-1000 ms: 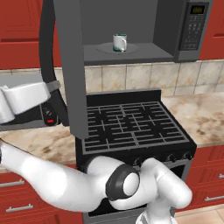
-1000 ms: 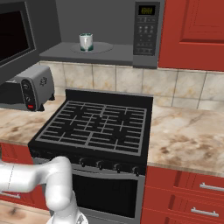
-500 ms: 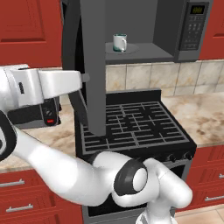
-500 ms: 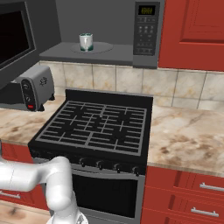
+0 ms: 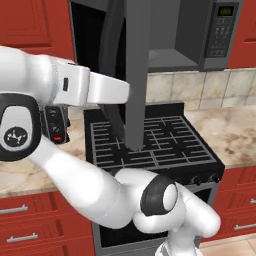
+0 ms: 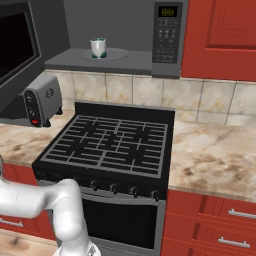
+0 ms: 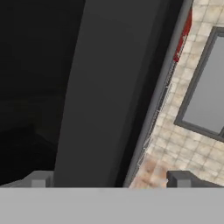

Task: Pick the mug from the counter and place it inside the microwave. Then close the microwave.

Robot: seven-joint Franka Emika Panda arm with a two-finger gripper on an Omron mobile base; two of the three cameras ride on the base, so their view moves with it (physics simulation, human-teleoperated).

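Note:
The mug (image 6: 98, 48), white with a dark teal lower part, stands upright on the floor of the microwave (image 6: 125, 57), left of the keypad (image 6: 167, 30). The microwave door (image 5: 137, 75) hangs open, edge-on in the left base view, where it hides the mug. In the right base view the door (image 6: 17, 47) shows its black glass at the far left. My gripper (image 7: 109, 181) is open, and the door's grey edge (image 7: 105, 87) runs between its fingertips (image 7: 39, 178). Whether they touch the door I cannot tell. My white hand (image 5: 105, 91) reaches to the door from the left.
A black grated stove (image 6: 110, 142) sits below the microwave. A small grey toaster oven (image 6: 42, 100) stands on the marbled counter (image 6: 215, 155) to the stove's left. Red drawers (image 6: 220, 220) run below and a red cabinet (image 6: 220, 35) hangs right of the microwave.
My hand has risen and swung right up to the door. In the left base view the door's edge has shifted right and now covers the mug. The mug has not moved.

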